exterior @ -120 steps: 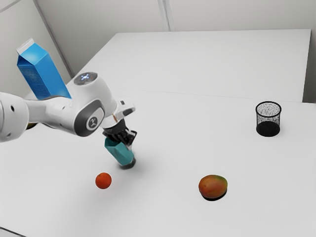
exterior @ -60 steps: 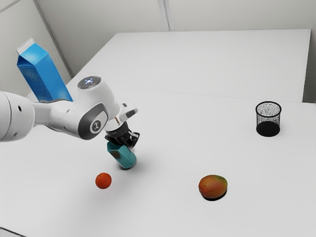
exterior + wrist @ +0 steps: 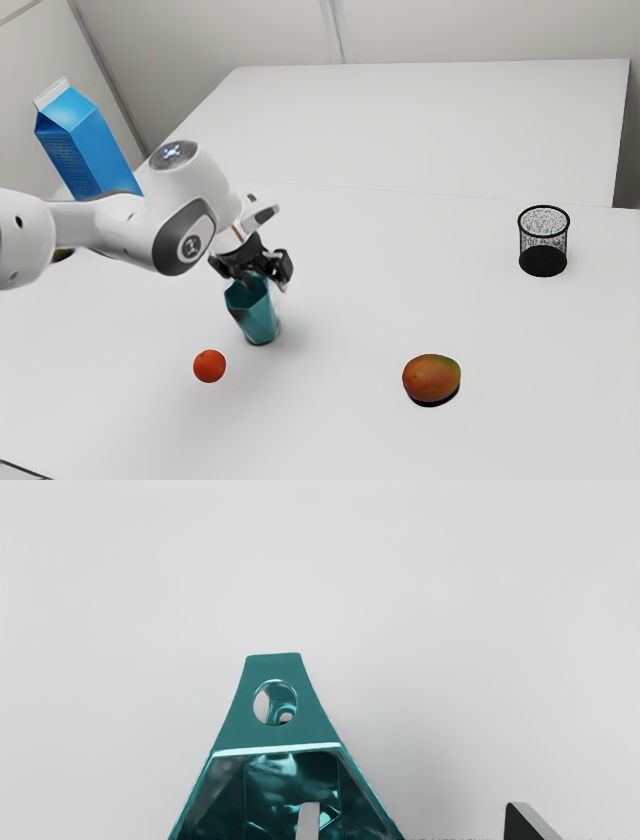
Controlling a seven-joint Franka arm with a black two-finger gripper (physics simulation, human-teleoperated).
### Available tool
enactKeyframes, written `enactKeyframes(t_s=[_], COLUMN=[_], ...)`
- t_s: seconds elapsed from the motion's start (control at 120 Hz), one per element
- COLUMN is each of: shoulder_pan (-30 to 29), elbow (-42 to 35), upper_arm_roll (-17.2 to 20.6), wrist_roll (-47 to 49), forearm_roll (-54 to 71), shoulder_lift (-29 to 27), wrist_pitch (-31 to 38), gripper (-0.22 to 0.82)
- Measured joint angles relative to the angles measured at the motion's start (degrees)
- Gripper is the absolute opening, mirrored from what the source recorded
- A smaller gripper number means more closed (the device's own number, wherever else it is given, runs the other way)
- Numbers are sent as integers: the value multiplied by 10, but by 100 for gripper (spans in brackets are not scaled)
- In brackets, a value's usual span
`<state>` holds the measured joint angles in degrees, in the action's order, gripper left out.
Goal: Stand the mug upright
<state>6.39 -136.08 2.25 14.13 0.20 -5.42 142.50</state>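
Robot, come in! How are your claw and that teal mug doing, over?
Gripper open, one finger inside teal mug, other outside. Mug seems to lean slightly, not quite upright. Round orange-red fruit nearby, not touching mug.

1 mug [image 3: 257, 318], 1 blue ctn [image 3: 88, 145], 1 orange [image 3: 209, 366], 1 mango [image 3: 431, 378], 1 blk mesh cup [image 3: 543, 262].

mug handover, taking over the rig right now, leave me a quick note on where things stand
Gripper: open, one finger inside the mug's mouth, the other outside with a gap to the wall.
Mug: teal, at the table, mouth up, seemingly leaning slightly toward the exterior view's left; orange fruit close by.
Done: mug is near upright, not on its side.
Left: probably settle its base flat (I can't confirm it is), then draw the inner finger out without tipping it.
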Motion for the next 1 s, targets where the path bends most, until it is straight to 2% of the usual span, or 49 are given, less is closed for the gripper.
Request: enactKeyframes(t_s=[0.167,0.392,0.558,0.758,1.0], shoulder_pan=[3,2,0,-1,2], elbow=[0,19,118,255,392], upper_arm_roll=[0,0,0,3,5], wrist_roll=[0,0,-1,-1,-2], forearm_roll=[0,-5,-7,-8,-6], shoulder_lift=[-32,-64,-46,6,51], wrist_pitch=[-9,-57,-157,-294,-416], gripper=[48,55,57,58,58])
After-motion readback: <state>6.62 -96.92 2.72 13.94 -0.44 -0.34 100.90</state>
